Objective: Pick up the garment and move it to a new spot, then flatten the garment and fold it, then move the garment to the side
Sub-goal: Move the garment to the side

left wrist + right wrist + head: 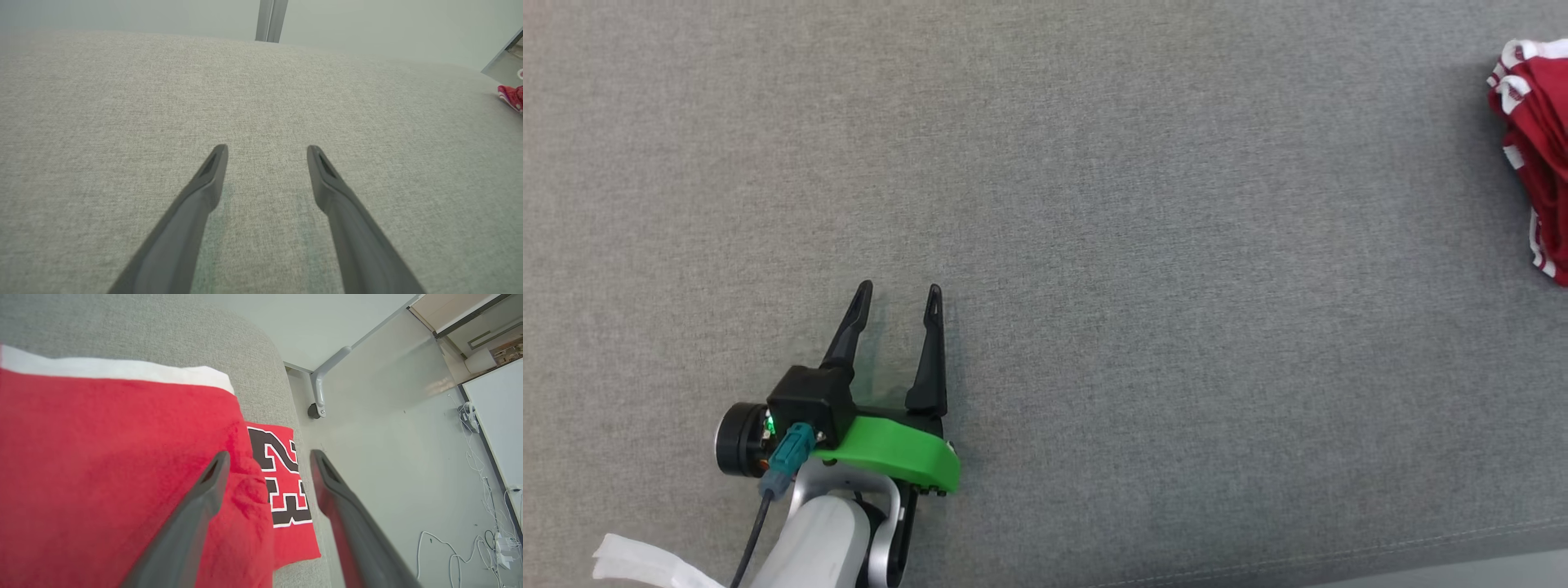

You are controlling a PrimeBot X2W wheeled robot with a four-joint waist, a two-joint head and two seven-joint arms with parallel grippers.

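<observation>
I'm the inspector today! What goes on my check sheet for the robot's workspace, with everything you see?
Surface: grey fabric surface, smooth.
Job's things: red garment with white trim and a 23, lying by the surface's edge.
Clutter: white strip at the head view's lower left; cannot tell what it is.
Tools: left tool open over bare fabric; right tool open above the garment.
Cables: dark cable behind the left tool; white cables on the pale floor.
Surroundings: grey wheeled leg on that floor.

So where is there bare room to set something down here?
Bare: the grey surface from the left gripper across to the red garment, and ahead to the far edge. Crowded: only the right edge, where the garment lies under the right gripper.
</observation>
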